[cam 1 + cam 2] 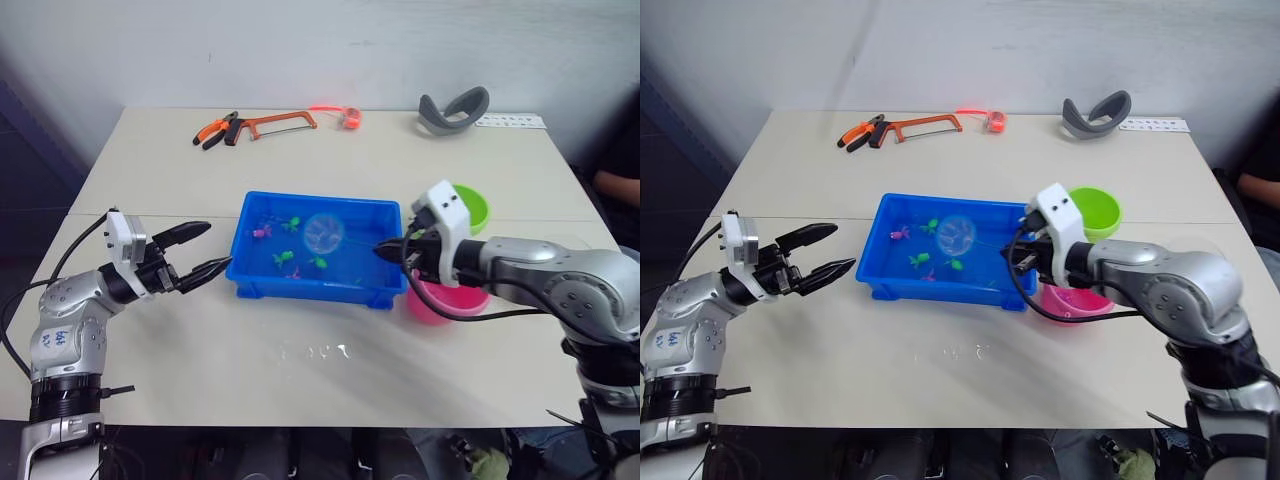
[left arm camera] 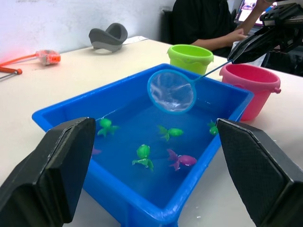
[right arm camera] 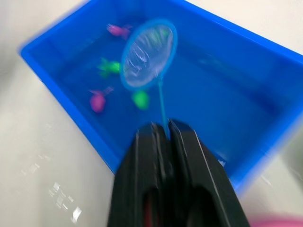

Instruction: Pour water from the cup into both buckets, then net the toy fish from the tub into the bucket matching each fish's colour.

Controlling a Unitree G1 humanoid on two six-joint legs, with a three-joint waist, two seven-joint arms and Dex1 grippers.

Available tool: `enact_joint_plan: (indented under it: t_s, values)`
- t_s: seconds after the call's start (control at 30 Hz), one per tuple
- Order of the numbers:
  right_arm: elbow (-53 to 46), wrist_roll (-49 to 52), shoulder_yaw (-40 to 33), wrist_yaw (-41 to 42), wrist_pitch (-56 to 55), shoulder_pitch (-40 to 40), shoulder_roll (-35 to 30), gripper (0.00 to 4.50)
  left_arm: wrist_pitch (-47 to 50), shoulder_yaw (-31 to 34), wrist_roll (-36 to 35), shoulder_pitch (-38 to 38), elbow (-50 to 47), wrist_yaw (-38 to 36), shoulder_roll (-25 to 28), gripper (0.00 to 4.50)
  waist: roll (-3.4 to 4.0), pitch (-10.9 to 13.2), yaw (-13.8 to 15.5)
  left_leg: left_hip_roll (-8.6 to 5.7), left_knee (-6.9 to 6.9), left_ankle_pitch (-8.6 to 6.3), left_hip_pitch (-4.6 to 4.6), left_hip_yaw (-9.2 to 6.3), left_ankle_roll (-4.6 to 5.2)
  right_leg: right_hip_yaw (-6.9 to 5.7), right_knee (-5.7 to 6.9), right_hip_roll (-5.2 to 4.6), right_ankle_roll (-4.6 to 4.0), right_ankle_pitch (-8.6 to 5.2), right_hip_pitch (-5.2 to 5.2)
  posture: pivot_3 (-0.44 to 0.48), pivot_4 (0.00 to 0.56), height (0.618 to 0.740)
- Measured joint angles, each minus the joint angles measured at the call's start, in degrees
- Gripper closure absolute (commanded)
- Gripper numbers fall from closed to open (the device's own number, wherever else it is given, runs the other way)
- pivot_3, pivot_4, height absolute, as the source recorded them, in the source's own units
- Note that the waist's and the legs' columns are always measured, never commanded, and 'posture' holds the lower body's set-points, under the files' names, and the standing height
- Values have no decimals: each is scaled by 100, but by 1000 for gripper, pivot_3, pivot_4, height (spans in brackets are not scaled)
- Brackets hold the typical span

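Note:
The blue tub [image 1: 250,272] holds water and several toy fish, among them a green one [image 1: 283,259] and a pink one [image 1: 260,232]. My right gripper [image 1: 385,250] is shut on the thin handle of a small net, at the tub's right end. The net's blue hoop [image 1: 324,232] hangs over the middle of the tub with nothing in it. The green bucket [image 1: 472,206] and the pink bucket [image 1: 438,302] stand right of the tub, behind and under my right arm. Left of the tub, my left gripper [image 1: 215,247] is open and empty. The cup is hidden.
A hacksaw [image 1: 282,123], pliers [image 1: 214,131], a small orange item [image 1: 349,116] and a grey curved band [image 1: 455,108] lie along the table's far edge. Water drops [image 1: 315,350] glisten in front of the tub. A person in black [image 2: 203,21] sits beyond the buckets.

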Motion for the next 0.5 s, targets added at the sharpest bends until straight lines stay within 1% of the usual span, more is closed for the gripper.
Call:
enact_joint_plan:
  t_s: [0.13,0.27,0.43,0.5]
  values:
    - [154,-568,484,307,-94,-260,9,4500,13,11,2,100,-143,90,30,79,0,0,10,0,0,0,-1,1,0,0,3,1,0,0,-3,0,150,740]
    - [167,-1453,1110,864,-389,-422,-44,4500,-55,53,40,300,-165,-133,498,79,0,0,-11,1,-4,-1,-1,8,-1,4,3,4,0,0,-11,0,150,740]
    - [158,-2140,1372,1298,-574,-433,6,4500,-67,91,39,315,-15,-572,1089,79,0,0,-15,2,-6,-2,-1,11,-3,4,3,4,0,0,-15,0,150,740]
    - [149,-2302,1409,1396,-630,-434,49,4500,-64,122,35,315,170,-670,1230,79,0,0,-15,2,-7,-2,0,12,-4,4,3,3,0,0,-15,0,150,740]
